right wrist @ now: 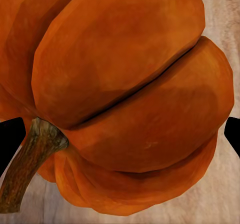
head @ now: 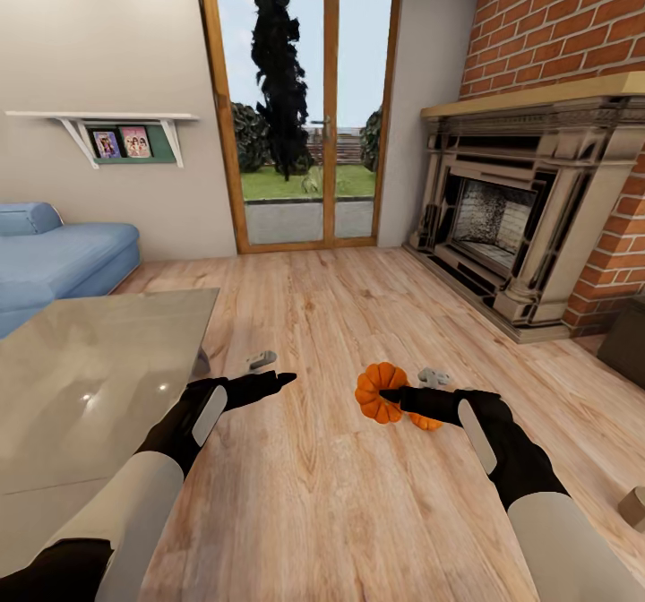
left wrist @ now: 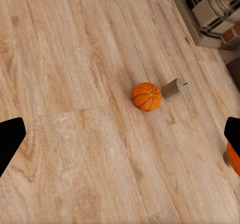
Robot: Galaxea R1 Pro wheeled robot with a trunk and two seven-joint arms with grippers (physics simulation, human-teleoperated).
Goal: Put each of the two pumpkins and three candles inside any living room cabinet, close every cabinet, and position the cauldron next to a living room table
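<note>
An opaque surface, grey-beige and glossy, forms the top of the low coffee table (head: 98, 360) at the left of the head view, with a blue sofa (head: 54, 262) behind it against the wall. Just right of the table's near corner the left gripper (head: 279, 378) hangs over the plank floor (head: 313, 494); its wrist view shows the two black fingertips (left wrist: 10, 139) spread wide with bare boards between them, so it is fully open and holds nothing. A small grey part of the robot's own hand shows just beyond that gripper.

Toward the middle, one pumpkin (head: 381, 391) sits at the tip of the right gripper (head: 391, 396), and the second pumpkin (head: 425, 421) peeks out just beside it, partly hidden under the black wrist. In the right wrist view the near pumpkin's orange ribs and brown stem (right wrist: 30, 159) sit between the two spread fingertips (right wrist: 10, 139); whether they actually press on it cannot be told. A grey part of the right gripper shows just behind the pumpkins. The left wrist view shows a pumpkin (left wrist: 147, 96) with a tan candle (left wrist: 175, 89) standing upright beyond it.

At the right stands the stone fireplace (head: 520, 217) against a brick wall (head: 573, 29).
</note>
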